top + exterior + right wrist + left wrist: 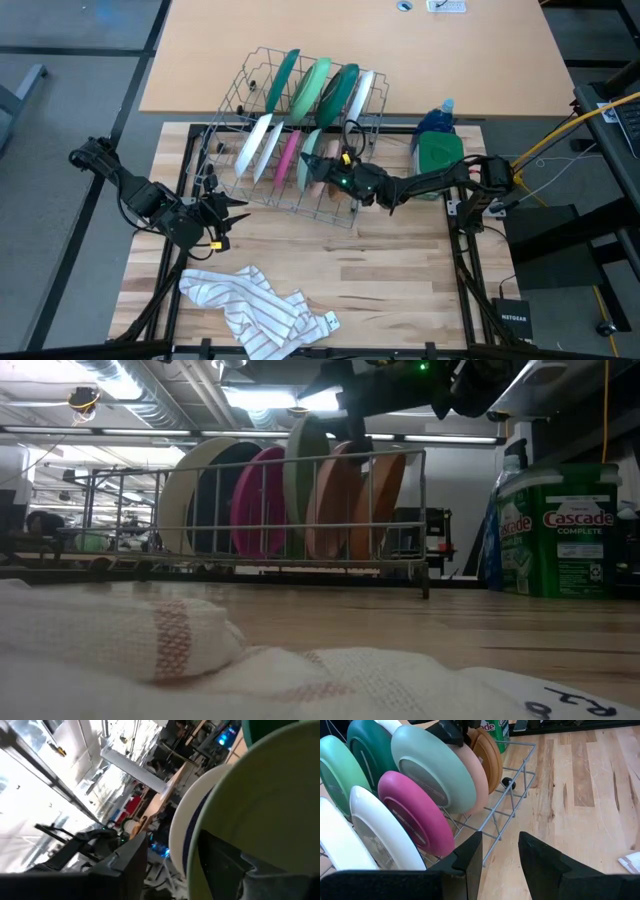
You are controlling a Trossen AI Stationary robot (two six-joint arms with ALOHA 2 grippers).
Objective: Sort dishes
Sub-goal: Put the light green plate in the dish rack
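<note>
A wire dish rack [240,90] stands at the table's middle with the dishes upright in its slots. The far row holds dark green [283,80], light green [315,85] and white [362,92] plates. The near row holds two white plates [375,825], a magenta plate [415,810], a pale green plate [432,770], a pink-tan plate [477,780] and a brown one [490,755]. My right gripper [172,840] is open at the top of the near row, its fingers either side of the pale green plate's rim [197,835]. My left gripper [500,845] hangs open and empty left of the rack. My right gripper reaches in about level from the table's right, its fingers astride the top rim of the pale green plate [445,747]. The plate stands upright in its slot. Whether a finger touches the rim, I cannot tell.
A striped white cloth [255,310] lies crumpled at the near edge. A green detergent tub [440,155] and a blue bottle [437,118] stand right of the rack. Bare wood [380,270] lies between the rack and the near edge.
</note>
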